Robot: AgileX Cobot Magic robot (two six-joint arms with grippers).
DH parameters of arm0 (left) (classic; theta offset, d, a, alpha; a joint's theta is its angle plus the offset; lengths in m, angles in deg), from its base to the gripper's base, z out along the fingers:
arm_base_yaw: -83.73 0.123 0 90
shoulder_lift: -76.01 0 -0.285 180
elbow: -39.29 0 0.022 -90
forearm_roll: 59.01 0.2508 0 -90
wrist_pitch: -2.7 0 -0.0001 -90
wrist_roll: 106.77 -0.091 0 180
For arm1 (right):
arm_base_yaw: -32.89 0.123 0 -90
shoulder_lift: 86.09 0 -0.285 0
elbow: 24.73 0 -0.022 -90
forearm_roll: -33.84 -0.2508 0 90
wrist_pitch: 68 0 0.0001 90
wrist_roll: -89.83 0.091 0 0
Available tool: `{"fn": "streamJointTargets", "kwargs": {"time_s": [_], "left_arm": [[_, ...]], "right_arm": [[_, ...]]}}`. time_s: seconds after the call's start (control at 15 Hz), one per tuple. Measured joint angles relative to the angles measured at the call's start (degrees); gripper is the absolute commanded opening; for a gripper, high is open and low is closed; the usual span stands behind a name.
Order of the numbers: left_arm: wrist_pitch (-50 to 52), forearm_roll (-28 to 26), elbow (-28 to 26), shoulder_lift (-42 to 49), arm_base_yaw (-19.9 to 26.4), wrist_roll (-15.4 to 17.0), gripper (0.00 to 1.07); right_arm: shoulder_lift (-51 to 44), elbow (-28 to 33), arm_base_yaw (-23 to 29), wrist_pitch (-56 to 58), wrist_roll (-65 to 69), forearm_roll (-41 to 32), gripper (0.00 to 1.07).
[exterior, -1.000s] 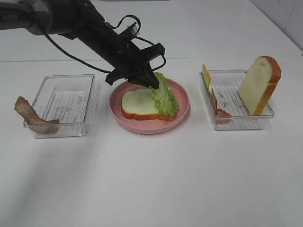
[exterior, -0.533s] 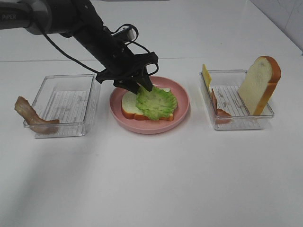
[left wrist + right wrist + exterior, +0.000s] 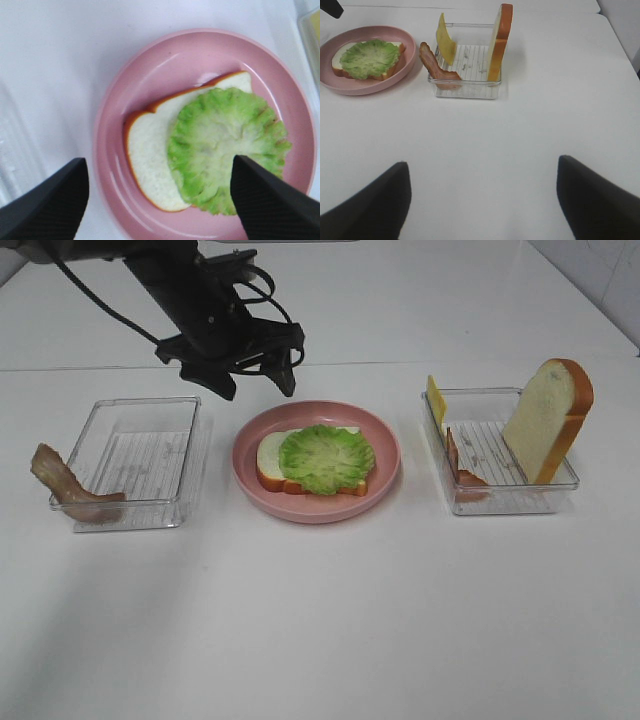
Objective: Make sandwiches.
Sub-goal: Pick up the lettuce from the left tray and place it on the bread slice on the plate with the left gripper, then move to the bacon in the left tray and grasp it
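The left jaws stand wide apart and hold nothing; they hang in the air above the bench (image 3: pixel 320 640), just behind the far rim of the pink plate (image 3: pixel 386 445), touching none of the food. In the left wrist view their two dark tips frame the plate from above. The right jaws are also spread wide and empty, over bare bench, well apart from everything.

On the plate one bread slice (image 3: pixel 268 456) lies flat, its long axis running left to right in the high view. One lettuce leaf (image 3: pixel 325 458) lies flat on top, ruffled side up, covering the right part of the slice and leaving the left end bare.

In the right clear tray (image 3: pixel 560 486) a second bread slice (image 3: pixel 545 420) stands on edge, long axis nearly upright, tilted against the tray's right end. One yellow cheese slice (image 3: pixel 436 400) stands upright at its far left corner, and a bacon strip (image 3: pixel 460 472) leans along the left wall.

A second bacon strip (image 3: pixel 65 486) hangs over the left wall of the left clear tray (image 3: pixel 186 412), its lower part inside it.

Counted: two bread slices, one lettuce leaf, one cheese slice, two bacon strips, two trays, one plate.
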Motion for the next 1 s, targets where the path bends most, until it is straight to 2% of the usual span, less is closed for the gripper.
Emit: {"fn": "streamJointTargets", "kwargs": {"time_s": [0.2, 0.4, 0.53, 0.87, 1.0], "left_arm": [[-6.9, 9.1, 0.0, 5.1, 0.0, 4.5, 0.75], [-14.7, 14.6, -0.1, 8.0, 0.0, 7.7, 0.75], [-18.1, 17.2, -0.2, 9.0, 0.1, 8.5, 0.75], [-18.6, 16.7, -0.2, 10.4, 1.9, 9.3, 0.75], [-18.5, 15.9, 3.1, 14.7, 3.6, 9.4, 0.75]], "right_arm": [[0.0, 0.0, 0.0, 0.0, 0.0, 0.0, 0.76], [0.0, 0.0, 0.0, 0.0, 0.0, 0.0, 0.76], [0.0, 0.0, 0.0, 0.0, 0.0, 0.0, 0.76], [0.0, 0.0, 0.0, 0.0, 0.0, 0.0, 0.76], [0.0, 0.0, 0.0, 0.0, 0.0, 0.0, 0.76]]}}
